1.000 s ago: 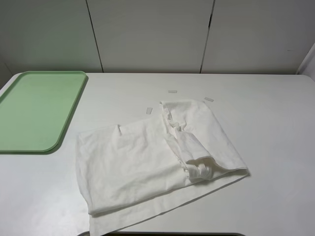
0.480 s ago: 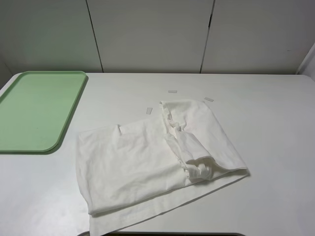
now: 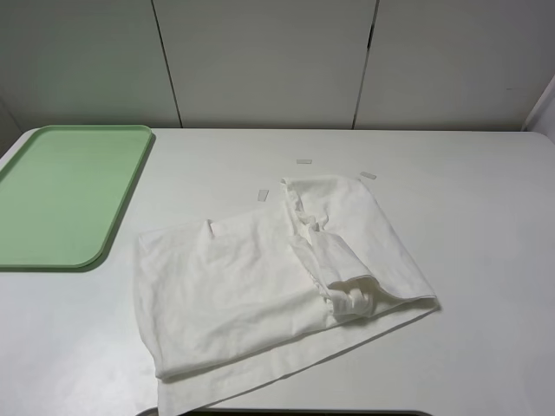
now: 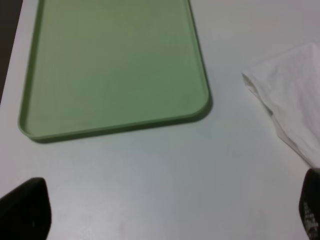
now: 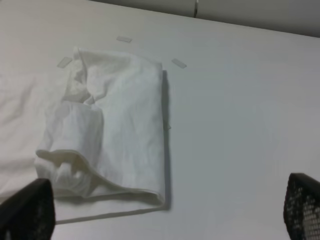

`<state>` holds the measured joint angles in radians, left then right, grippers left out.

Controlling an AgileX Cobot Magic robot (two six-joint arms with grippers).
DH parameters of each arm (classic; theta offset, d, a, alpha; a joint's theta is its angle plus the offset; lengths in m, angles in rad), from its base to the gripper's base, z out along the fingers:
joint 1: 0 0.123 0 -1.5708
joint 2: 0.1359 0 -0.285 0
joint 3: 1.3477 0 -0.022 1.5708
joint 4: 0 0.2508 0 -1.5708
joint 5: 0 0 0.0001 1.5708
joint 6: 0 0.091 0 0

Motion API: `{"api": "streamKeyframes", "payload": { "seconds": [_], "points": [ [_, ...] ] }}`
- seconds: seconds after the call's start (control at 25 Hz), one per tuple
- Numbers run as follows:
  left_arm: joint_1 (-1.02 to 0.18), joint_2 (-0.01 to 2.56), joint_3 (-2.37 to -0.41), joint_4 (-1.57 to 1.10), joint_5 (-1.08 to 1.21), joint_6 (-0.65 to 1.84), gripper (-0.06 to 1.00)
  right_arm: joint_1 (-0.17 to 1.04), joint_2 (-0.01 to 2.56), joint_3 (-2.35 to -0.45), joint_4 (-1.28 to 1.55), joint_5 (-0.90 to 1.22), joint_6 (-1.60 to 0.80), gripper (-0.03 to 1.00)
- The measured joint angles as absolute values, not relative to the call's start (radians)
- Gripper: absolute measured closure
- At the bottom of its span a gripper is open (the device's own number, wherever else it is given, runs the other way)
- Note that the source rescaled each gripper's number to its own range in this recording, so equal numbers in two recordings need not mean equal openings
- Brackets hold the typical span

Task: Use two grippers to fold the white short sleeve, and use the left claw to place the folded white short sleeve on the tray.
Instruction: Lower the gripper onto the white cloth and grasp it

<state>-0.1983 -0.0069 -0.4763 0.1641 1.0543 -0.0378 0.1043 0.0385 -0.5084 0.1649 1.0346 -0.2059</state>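
The white short sleeve [image 3: 251, 286] lies crumpled on the white table, partly folded, with a rolled bunch of fabric [image 3: 351, 299] at its right side. The pale-green tray [image 3: 65, 195] sits empty at the far left. Neither arm shows in the exterior high view. In the left wrist view, the left claw [image 4: 167, 212] is open over bare table, with the tray [image 4: 115, 65] ahead and a corner of the short sleeve [image 4: 295, 105] off to one side. The right gripper [image 5: 165, 207] is open too, hovering clear of the short sleeve [image 5: 115, 130].
Small white tape strips [image 3: 303, 161] [image 3: 368, 175] [image 3: 263, 194] are stuck to the table just beyond the shirt. White wall panels [image 3: 269, 61] rise behind the table. The table's front edge [image 3: 286, 411] runs right below the shirt's hem.
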Motion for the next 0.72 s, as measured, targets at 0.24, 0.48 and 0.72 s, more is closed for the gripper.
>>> {"api": "streamKeyframes", "payload": {
  "seconds": [0.24, 0.48, 0.72],
  "points": [
    [-0.198, -0.007, -0.476, 0.164, 1.054, -0.038, -0.06, 0.104, 0.038, -0.508, 0.168, 1.035, -0.206, -0.03],
    [-0.198, -0.007, -0.476, 0.164, 1.054, -0.038, -0.06, 0.104, 0.038, -0.508, 0.168, 1.035, -0.206, -0.03],
    [-0.198, -0.007, -0.476, 0.164, 1.054, -0.038, -0.06, 0.104, 0.038, -0.508, 0.168, 1.035, -0.206, -0.03]
  ]
}}
